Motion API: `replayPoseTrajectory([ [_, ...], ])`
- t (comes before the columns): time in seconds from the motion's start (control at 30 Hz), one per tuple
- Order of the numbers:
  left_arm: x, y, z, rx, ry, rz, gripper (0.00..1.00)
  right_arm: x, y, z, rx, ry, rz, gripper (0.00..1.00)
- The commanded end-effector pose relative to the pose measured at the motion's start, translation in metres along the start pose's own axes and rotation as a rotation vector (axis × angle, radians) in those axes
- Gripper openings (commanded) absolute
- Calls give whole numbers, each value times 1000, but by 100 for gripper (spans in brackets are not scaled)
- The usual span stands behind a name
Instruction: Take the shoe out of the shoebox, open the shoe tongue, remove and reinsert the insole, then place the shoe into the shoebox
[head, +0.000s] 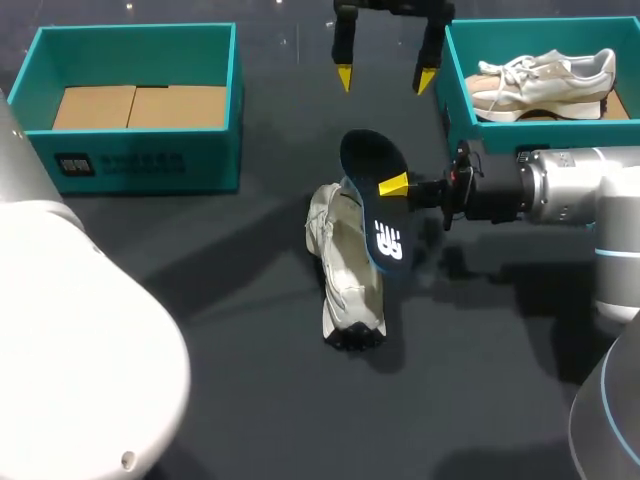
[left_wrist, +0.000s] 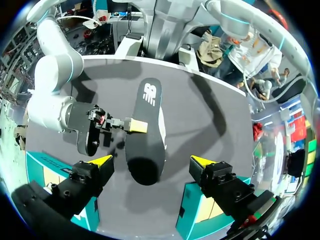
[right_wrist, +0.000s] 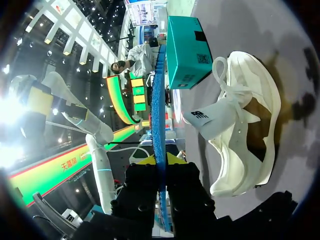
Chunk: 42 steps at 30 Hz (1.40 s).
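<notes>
**Insole out; reinsertion pending**

Shoe (head: 345, 275): frame centre, out of its box, tongue raised.
Insole (head: 378, 205): removed and held over the shoe, pinched edgewise in the closed right gripper (head: 393, 186).
Left gripper (head: 382, 78): top centre, spread wide, empty.
Outstanding: reinsert insole; return shoe, probably to the upper-left shoebox (head: 135, 150).

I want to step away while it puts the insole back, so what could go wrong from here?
The right claw pinches the insole only by one side edge, so it may twist or slip when pushed in. The shoe lies loose on the table, with the open left claw away from it, so it could slide. The tongue is pulled out to the side, but might flop back and block the insole.
</notes>
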<state>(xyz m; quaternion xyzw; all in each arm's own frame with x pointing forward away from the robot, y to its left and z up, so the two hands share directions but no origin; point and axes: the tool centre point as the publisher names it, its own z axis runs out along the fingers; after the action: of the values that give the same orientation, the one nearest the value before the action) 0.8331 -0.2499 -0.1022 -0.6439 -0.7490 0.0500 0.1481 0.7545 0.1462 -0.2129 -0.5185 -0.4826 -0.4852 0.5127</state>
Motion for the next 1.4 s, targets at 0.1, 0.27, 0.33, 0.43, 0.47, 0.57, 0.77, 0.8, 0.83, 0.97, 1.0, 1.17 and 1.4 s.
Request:
replayPoseTrajectory([
  [0.1,10,0,2,-14,-45,-11,100,0,-1,1,-2,-2,0,0],
  [0.27,21,-1,1,-31,-174,-1,100,0,-1,1,-2,-2,0,0],
  [0.33,27,-2,1,-40,-243,9,100,0,-1,1,-2,-2,0,0],
  [0.43,34,-2,2,-50,-328,27,100,0,-1,1,-2,-2,0,0],
  [0.47,36,-2,2,-53,-360,31,100,0,-1,1,-2,-2,0,0],
  [0.57,42,-3,4,-70,-423,42,100,0,-1,1,-2,-2,0,0],
  [0.77,51,-5,6,-89,-564,66,100,0,-1,1,-2,-2,0,0],
  [0.8,52,-4,7,-95,-584,66,100,0,-1,1,-2,-2,0,0],
  [0.83,53,-4,8,-97,-615,71,100,0,-1,1,-2,-2,0,0],
  [0.97,58,2,12,-87,-710,66,100,0,-1,1,-2,-2,0,0],
  [1.0,59,4,13,-89,-729,67,100,0,-1,1,-2,-2,0,0],
  [1.17,61,8,15,-96,-816,86,100,0,-1,1,-2,-2,0,0],
  [1.4,66,9,18,-107,-950,107,100,0,-1,1,-2,-2,0,0],
])
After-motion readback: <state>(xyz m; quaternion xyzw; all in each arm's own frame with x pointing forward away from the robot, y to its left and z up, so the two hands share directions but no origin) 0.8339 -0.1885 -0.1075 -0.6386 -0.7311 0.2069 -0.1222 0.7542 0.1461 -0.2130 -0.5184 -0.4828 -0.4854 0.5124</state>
